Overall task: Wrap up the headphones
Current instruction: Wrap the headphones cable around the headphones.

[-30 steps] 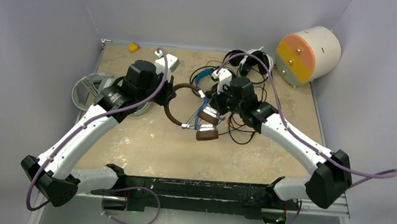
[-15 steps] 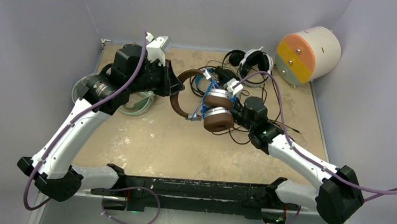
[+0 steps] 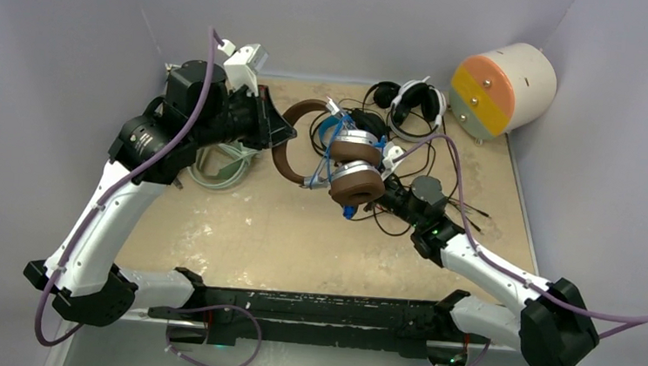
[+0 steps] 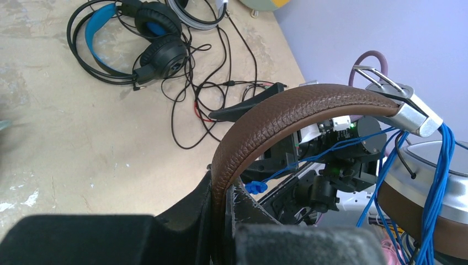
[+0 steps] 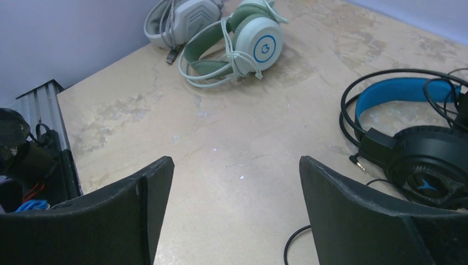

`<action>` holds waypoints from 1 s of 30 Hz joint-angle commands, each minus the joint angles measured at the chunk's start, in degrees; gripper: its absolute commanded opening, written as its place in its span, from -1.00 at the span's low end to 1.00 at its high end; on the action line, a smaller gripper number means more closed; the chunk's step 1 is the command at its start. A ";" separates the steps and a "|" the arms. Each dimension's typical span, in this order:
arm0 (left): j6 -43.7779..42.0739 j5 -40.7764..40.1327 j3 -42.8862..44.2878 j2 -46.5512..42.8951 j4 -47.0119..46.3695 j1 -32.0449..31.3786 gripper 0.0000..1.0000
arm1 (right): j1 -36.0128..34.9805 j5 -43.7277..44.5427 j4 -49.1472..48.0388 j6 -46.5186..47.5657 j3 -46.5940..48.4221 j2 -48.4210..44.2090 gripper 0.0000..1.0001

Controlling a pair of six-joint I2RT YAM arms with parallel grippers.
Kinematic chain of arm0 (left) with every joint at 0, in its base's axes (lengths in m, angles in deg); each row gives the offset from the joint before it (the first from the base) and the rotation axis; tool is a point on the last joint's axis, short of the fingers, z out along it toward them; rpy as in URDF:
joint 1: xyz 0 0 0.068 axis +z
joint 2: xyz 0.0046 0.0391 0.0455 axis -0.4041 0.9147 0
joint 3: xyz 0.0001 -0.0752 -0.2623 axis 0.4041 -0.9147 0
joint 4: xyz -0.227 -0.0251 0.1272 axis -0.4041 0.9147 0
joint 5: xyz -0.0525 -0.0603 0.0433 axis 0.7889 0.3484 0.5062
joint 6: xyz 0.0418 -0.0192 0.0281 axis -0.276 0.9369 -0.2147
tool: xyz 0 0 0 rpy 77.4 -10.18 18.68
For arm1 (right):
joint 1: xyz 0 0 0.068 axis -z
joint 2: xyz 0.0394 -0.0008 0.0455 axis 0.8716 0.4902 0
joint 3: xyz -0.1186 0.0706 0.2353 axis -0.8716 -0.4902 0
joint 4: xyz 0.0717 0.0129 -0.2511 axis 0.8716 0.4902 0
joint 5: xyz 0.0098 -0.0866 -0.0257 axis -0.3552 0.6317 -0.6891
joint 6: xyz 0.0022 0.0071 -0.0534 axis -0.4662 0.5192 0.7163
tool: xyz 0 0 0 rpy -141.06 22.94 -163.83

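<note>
The brown headphones hang above the table, blue cable wound round their yoke and ear cups. My left gripper is shut on their brown leather headband, which is pinched between the left gripper's jaws. My right gripper sits just below and right of the ear cups, open, with only bare table between its fingers in the right wrist view. The blue cable's plug end dangles free.
Black headphones with a blue headband and loose black cables lie behind the brown pair. A black-and-white pair sits at the back. Mint-green and white-grey headsets lie at the left. A cream cylinder stands back right.
My left gripper lifted the brown headphones up and back. My right gripper opened, let go at the ear cups and stayed close to them.
</note>
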 commanded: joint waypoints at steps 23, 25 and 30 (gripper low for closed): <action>1.82 -0.40 5.66 1.70 -0.32 -0.14 -1.00 | 0.32 -9.11 13.12 3.60 -0.75 -18.05 0.98; 1.78 -0.03 5.56 1.81 -0.42 -0.13 -1.00 | 0.32 -11.70 13.85 3.65 0.57 -17.92 0.98; 2.02 0.57 5.50 1.90 -0.90 -0.12 -1.00 | 0.31 -13.75 12.90 2.96 3.72 -16.41 0.98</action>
